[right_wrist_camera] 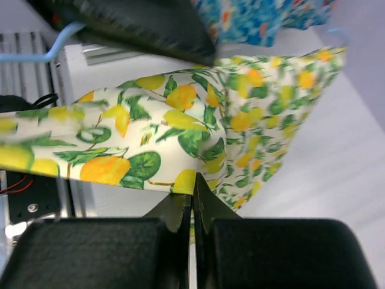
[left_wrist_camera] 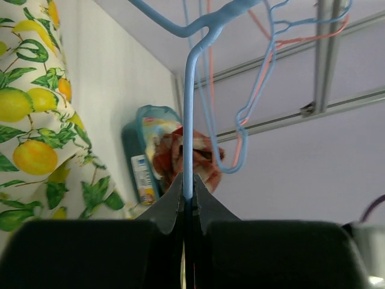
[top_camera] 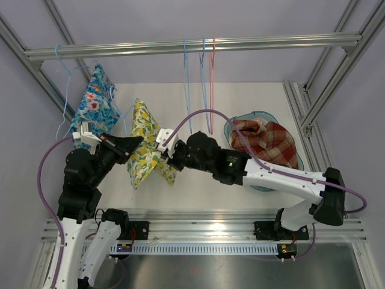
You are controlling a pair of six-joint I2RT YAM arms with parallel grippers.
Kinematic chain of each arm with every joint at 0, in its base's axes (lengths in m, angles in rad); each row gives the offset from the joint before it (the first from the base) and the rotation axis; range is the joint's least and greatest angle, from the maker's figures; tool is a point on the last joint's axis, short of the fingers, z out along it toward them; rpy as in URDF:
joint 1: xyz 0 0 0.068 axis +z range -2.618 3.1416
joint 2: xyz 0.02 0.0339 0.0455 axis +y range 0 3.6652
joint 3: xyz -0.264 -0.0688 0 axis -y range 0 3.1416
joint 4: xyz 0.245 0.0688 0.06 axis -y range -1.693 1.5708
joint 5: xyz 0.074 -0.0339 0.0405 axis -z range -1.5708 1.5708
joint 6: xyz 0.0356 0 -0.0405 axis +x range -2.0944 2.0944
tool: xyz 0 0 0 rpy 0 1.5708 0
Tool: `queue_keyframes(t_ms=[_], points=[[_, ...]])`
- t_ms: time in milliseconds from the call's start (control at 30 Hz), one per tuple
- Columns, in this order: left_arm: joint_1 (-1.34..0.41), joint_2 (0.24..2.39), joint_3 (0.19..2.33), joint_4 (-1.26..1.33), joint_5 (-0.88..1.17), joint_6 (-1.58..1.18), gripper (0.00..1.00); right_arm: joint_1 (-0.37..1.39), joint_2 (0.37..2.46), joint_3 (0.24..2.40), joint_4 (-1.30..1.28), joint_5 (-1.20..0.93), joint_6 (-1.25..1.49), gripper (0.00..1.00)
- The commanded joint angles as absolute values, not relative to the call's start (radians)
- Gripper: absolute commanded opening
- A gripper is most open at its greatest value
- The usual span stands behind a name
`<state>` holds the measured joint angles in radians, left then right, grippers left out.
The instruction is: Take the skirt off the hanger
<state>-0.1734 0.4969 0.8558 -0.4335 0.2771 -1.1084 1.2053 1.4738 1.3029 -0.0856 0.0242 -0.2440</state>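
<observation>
The skirt point(top_camera: 144, 147) is white with yellow lemons and green leaves, and it is held up between my two arms at centre left. My left gripper point(top_camera: 137, 142) is shut on the thin light blue hanger point(left_wrist_camera: 191, 108); the wire runs up from between its closed fingers point(left_wrist_camera: 188, 201). My right gripper point(top_camera: 167, 158) is shut on the skirt's edge, with a fold of lemon cloth point(right_wrist_camera: 180, 120) pinched at its tips point(right_wrist_camera: 193, 191). The left gripper's dark body point(right_wrist_camera: 138, 24) and part of the hanger point(right_wrist_camera: 36, 54) show above the cloth in the right wrist view.
A blue floral garment point(top_camera: 96, 108) hangs on a blue hanger from the metal rail point(top_camera: 180, 47) at the left. Blue and pink empty hangers point(top_camera: 204, 78) hang at the rail's middle. A teal basket point(top_camera: 267, 115) holding red plaid cloth point(top_camera: 267, 141) stands at the right.
</observation>
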Motion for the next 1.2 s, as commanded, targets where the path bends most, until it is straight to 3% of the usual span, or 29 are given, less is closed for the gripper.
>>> queue_keyframes(t_ms=[0,167,367,1000,1167], points=[[-0.176,0.474,0.867,-0.506,0.312,-0.844,0.0,1.141,1.339,1.361,-0.081,-0.033,-0.311,0.0],[-0.176,0.425,0.796,-0.613,0.259,-0.617,0.0,1.085,1.241,1.439,-0.209,-0.195,-0.419,0.0],[-0.176,0.374,0.738,-0.649,0.187,-0.529,0.0,1.051,1.135,1.473,-0.302,-0.23,-0.462,0.0],[-0.176,0.44,0.712,-0.663,0.118,-0.448,0.0,1.019,1.009,1.545,-0.402,-0.075,-0.538,0.0],[-0.176,0.448,0.745,-0.624,0.201,-0.453,0.0,1.019,1.017,1.513,-0.425,-0.087,-0.546,0.0]])
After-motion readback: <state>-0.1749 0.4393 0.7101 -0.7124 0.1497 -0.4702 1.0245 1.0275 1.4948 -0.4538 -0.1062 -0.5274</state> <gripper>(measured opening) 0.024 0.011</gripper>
